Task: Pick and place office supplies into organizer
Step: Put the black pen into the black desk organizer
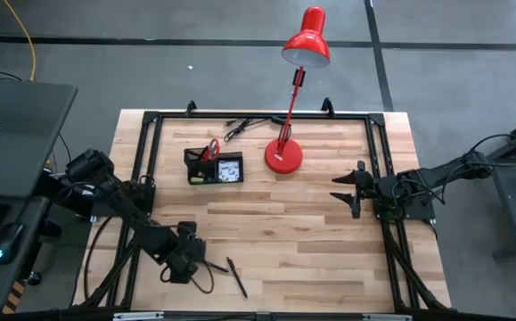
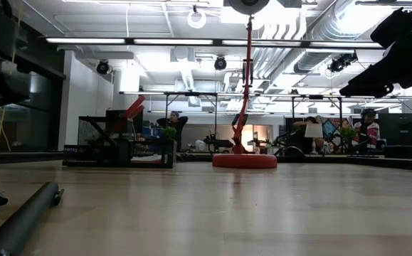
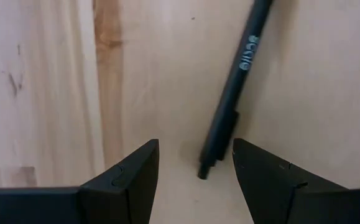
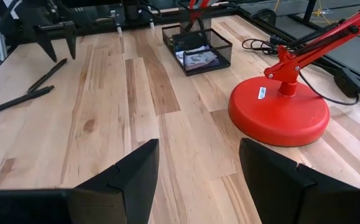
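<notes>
- The organizer (image 1: 214, 167), a black mesh caddy, stands on the table (image 1: 311, 232) toward its far side, just left of the red lamp (image 1: 284, 157)
- In its taller cup section stand the red-handled scissors (image 1: 212, 148), handles up; in the lower tray lies a white-grey patterned packet (image 4: 198, 58); a small green item shows at the caddy's near left corner, too small to tell what it is
- Two black pens lie on the bare wood near the front edge, outside the organizer: one pen (image 3: 234, 90) directly ahead of the left gripper (image 3: 195, 165), the second pen (image 1: 237, 277) just to its right in the high view
- The nearer pen carries pale lettering on its barrel, too blurred to read; a small white label sits on the lamp base, unreadable
- The left gripper hangs low over the table's front left, fingers apart, the pen's end between them without touching either
- The right gripper (image 1: 345, 189) waits over the table's right side, fingers spread and holding nothing
</notes>
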{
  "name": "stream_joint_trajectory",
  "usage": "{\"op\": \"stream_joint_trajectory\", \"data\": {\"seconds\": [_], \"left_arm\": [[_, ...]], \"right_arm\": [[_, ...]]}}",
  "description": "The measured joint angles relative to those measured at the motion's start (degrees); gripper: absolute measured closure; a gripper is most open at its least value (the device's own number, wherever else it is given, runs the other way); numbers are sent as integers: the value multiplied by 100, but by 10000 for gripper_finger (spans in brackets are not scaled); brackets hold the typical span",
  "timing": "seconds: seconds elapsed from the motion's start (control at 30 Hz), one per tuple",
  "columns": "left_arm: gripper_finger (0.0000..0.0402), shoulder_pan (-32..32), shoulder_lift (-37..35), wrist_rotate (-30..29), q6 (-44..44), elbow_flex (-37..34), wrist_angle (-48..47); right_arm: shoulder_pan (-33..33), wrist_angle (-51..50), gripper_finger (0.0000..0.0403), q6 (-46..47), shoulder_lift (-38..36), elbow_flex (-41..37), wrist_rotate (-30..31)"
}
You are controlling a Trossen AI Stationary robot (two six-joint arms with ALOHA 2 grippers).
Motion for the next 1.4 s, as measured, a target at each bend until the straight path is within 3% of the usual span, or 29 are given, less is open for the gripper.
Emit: {"op": "stream_joint_trajectory", "data": {"seconds": [0.23,0.67,1.4], "left_arm": [[213,319,81,454,352,7,-32],[218,312,199,521,38,13,-19],[380,310,197,494,-236,9,121]], "right_arm": [[0,0,187,0,0,0,-20],[0,0,187,0,0,0,-18],[1,0,187,-1,0,0,-13]]}}
